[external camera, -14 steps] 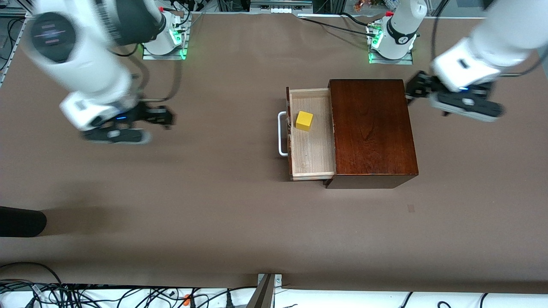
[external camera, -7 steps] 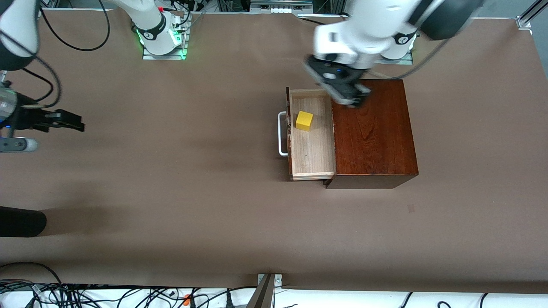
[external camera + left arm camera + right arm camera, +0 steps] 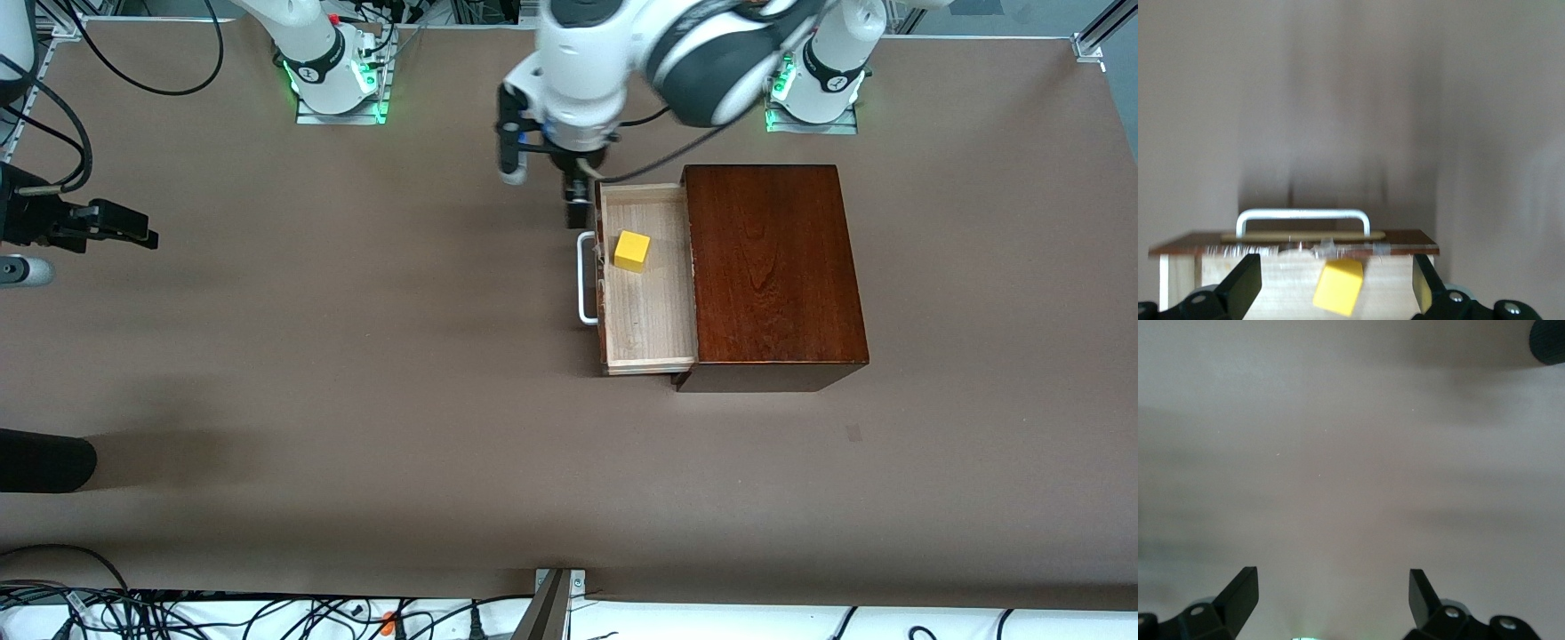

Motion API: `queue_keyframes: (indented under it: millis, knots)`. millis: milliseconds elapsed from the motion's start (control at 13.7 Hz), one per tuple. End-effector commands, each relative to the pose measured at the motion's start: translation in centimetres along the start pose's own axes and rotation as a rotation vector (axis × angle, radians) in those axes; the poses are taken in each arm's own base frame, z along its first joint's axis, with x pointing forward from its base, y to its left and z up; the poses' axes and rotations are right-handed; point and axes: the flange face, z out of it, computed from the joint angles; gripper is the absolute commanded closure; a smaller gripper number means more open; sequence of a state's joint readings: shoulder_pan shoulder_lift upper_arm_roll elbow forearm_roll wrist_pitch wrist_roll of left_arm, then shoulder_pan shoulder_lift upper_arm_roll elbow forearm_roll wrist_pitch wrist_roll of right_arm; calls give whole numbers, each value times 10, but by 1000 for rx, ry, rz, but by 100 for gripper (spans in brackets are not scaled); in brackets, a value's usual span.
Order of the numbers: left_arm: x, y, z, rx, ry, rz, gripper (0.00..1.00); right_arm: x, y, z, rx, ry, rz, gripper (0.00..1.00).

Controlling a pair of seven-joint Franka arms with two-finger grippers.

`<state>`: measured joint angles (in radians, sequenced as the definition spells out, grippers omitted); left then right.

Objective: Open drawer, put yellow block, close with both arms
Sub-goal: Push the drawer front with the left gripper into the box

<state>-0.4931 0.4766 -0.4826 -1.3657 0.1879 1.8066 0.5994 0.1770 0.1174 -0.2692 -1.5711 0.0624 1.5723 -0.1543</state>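
Observation:
The drawer (image 3: 647, 311) stands pulled out of the dark wooden box (image 3: 773, 267), with its white handle (image 3: 587, 277) toward the right arm's end of the table. The yellow block (image 3: 632, 251) lies in the tray, in the part farther from the front camera. My left gripper (image 3: 571, 197) hangs over the drawer's front corner by the handle, open and empty. In the left wrist view its gripper (image 3: 1335, 293) frames the block (image 3: 1338, 287), with the handle (image 3: 1303, 215) past it. My right gripper (image 3: 142, 236) is open and empty, over bare table at the right arm's end; the right wrist view shows the gripper (image 3: 1331, 600) with only tabletop under it.
A black rounded object (image 3: 44, 460) lies at the table's edge at the right arm's end, nearer the front camera; it also shows in the right wrist view (image 3: 1548, 340). Cables (image 3: 178, 613) run along the table's near edge. The brown tabletop (image 3: 400, 373) spreads around the box.
My left arm has swung from beside the box, over its top, to over the drawer's handle corner. My right gripper has drawn back to the table's end. Drawer and block have not moved.

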Motion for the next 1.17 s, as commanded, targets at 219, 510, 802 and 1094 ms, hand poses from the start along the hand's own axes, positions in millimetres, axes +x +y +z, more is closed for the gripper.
queue_keyframes:
  millis: [219, 510, 802, 1094]
  knots:
    - [15, -27, 85, 26, -86, 122, 0, -33, -10, 15, -45, 50, -39, 0]
    - [18, -26, 125, 20, -147, 146, 0, -44, -16, -6, -31, 26, -36, 0]
    - [11, -32, 137, 35, -187, 154, 0, -49, -33, -16, -9, 43, -32, 0]
    - [-7, -39, 145, 9, -257, 131, 0, -46, -21, -22, -5, 55, -17, 0]
